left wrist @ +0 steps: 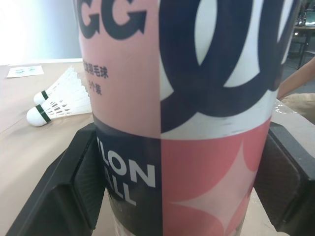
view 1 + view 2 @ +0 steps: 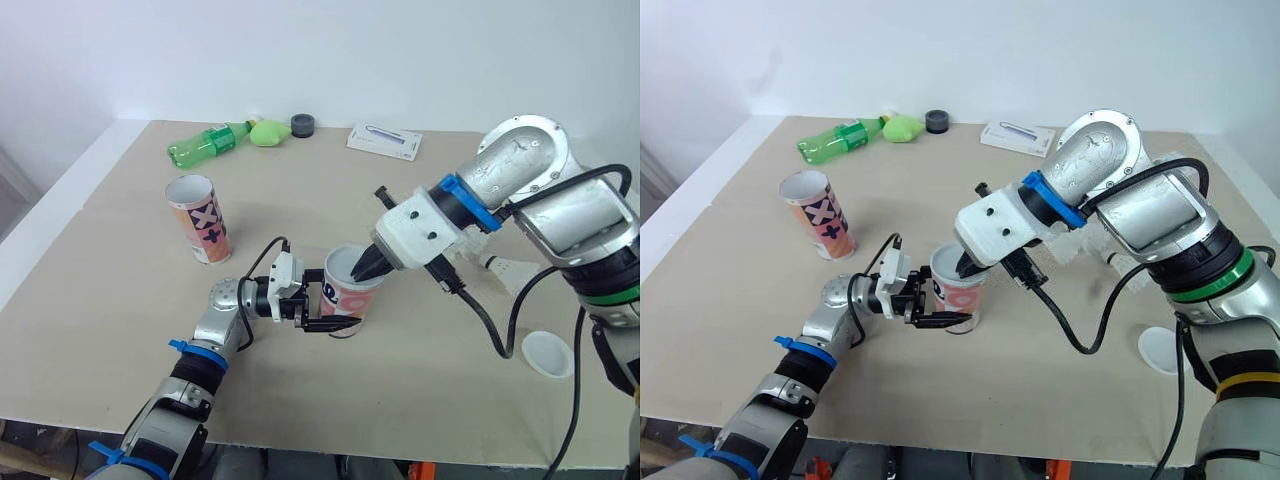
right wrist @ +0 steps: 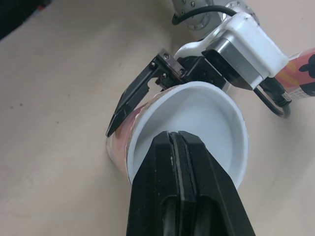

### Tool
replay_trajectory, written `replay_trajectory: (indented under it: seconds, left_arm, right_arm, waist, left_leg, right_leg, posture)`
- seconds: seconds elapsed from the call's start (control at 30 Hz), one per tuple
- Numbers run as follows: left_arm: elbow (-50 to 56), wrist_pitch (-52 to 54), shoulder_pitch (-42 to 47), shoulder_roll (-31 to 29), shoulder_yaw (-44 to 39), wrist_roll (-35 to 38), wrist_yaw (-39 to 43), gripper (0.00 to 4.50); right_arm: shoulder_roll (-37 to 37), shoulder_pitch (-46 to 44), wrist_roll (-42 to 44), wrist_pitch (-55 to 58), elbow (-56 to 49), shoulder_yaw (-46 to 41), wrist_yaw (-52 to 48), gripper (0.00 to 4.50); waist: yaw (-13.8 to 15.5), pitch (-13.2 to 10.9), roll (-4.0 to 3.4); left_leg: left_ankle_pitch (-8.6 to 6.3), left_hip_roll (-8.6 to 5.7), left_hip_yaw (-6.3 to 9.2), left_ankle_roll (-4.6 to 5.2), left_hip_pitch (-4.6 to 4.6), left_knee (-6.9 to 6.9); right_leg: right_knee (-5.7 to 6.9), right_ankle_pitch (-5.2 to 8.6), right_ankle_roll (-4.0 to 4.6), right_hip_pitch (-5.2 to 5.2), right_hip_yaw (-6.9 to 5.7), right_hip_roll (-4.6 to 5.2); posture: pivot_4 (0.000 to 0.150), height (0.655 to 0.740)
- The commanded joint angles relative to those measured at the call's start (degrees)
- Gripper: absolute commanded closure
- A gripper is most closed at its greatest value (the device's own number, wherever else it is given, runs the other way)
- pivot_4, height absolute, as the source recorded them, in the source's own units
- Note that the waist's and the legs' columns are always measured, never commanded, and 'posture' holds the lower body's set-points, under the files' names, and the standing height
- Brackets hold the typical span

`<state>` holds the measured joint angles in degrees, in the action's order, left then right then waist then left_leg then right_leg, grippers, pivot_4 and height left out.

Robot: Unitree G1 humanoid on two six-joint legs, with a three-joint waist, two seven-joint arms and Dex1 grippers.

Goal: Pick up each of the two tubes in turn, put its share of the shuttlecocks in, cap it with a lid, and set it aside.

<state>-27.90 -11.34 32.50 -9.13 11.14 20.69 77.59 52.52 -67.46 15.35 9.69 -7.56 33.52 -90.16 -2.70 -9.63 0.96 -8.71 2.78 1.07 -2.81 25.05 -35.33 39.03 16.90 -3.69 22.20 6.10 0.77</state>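
A pink and navy tube [image 2: 345, 298] stands upright at the table's middle, and my left gripper [image 2: 322, 300] is shut on its lower body, one finger [image 1: 59, 187] on each side. A white lid [image 3: 197, 123] sits on the tube's mouth. My right gripper [image 2: 362, 268] is shut, its tips [image 3: 172, 140] resting at the lid's rim with nothing visible between them. A second tube [image 2: 200, 218], open at the top, stands upright at the left. Shuttlecocks [image 1: 59, 96] lie on the table to the right, one [image 2: 510, 270] beside my right arm. Another white lid [image 2: 547, 353] lies at the front right.
At the table's far edge lie a green bottle [image 2: 205, 145], a green lump [image 2: 268, 132], a dark round cap [image 2: 303, 125] and a flat white box [image 2: 385, 140]. Black cables hang from my right wrist over the table [image 2: 120, 280].
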Motion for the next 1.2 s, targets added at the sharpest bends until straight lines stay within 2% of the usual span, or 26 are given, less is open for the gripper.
replay_trajectory:
  seconds: [0.03, 0.3, 0.47, 0.67, 0.77, 0.93, 1.03, 1.2]
  left_arm:
    - [-1.21, 0.63, -1.03, -1.04, 0.69, -2.22, -0.22, 0.77]
    - [-1.30, 0.67, -1.14, -1.07, 0.62, -2.17, -0.33, 0.77]
    - [-1.60, 1.65, -0.69, -0.89, -0.03, -1.57, -0.91, 0.77]
    - [-1.80, 1.80, -0.45, -0.93, -0.27, -1.59, -0.91, 0.77]
    - [-1.79, 1.77, -0.50, -0.97, -0.31, -1.64, -0.78, 0.77]
    - [-1.96, 1.79, -0.20, -0.78, -0.43, -1.63, -0.45, 0.77]
    - [-2.01, 2.16, 0.35, -0.51, -0.59, -1.51, -0.49, 0.77]
    - [-1.83, 2.66, 1.34, -0.70, -0.87, -1.38, -0.26, 0.77]
  right_arm:
    - [-0.07, 1.48, -2.22, 0.01, 0.32, 2.83, -2.34, 4.47]
    - [0.05, 2.49, -3.11, -0.55, -0.53, 3.44, -2.34, 4.47]
    - [-0.85, 3.83, -7.35, -2.81, 0.04, 3.97, -2.34, 4.47]
    - [-2.71, 4.94, -9.30, -2.90, 0.10, 2.63, -2.34, 4.47]
    - [-4.45, 3.87, -4.85, 1.92, 0.31, -1.11, -2.34, 4.47]
    - [-5.03, 1.44, 7.27, 12.43, 2.11, -11.91, -2.19, 4.47]
    - [-2.83, 1.70, 10.54, 16.32, 2.91, -17.12, -0.98, 4.47]
    - [3.45, 8.07, 12.00, 19.69, 1.15, -25.73, 2.50, 4.47]
  waist:
    - [0.00, 0.02, 0.04]
    - [0.01, 0.03, 0.05]
    - [0.00, 0.12, 0.12]
    - [-0.08, 0.51, 0.56]
    - [-0.15, 0.56, 0.64]
    - [-0.12, 0.52, 0.60]
    - [0.14, 0.48, 0.58]
    - [0.20, 0.43, 0.63]
  left_leg:
    - [0.00, 0.00, 0.00, 0.00, -0.01, 0.00]
    - [0.00, 0.01, 0.00, 0.00, 0.00, 0.00]
    - [0.00, 0.01, 0.00, 0.00, -0.05, 0.00]
    - [-0.06, 0.07, -0.05, -0.09, -0.69, 0.03]
    - [-0.09, 0.10, -0.09, -0.15, -0.76, 0.03]
    - [-0.09, 0.12, -0.25, -0.14, -0.60, 0.11]
    - [-0.06, 0.08, -0.14, -0.09, 0.13, 0.08]
    - [-0.08, -0.04, -0.02, -0.10, 0.22, 0.09]
  right_leg:
    - [0.00, 0.00, 0.00, 0.00, 0.00, 0.00]
    - [0.00, -0.01, 0.01, -0.05, 0.00, 0.00]
    - [0.00, 0.00, 0.01, -0.10, -0.01, 0.00]
    - [-0.01, 0.08, 0.15, -0.46, -0.01, 0.03]
    - [-0.02, 0.06, 0.21, -0.49, -0.01, 0.08]
    - [-0.01, -0.01, 0.32, -0.30, 0.00, 0.15]
    - [-0.01, -0.37, 0.27, 0.14, 0.00, 0.07]
    - [-0.03, -0.20, 0.15, 0.15, 0.00, 0.07]
  posture:
    - [0.150, 0.7294]
    - [0.150, 0.7294]
    - [0.150, 0.7294]
    - [0.150, 0.7294]
    - [0.150, 0.7294]
    - [0.150, 0.7294]
    - [0.150, 0.7294]
    - [0.150, 0.7294]
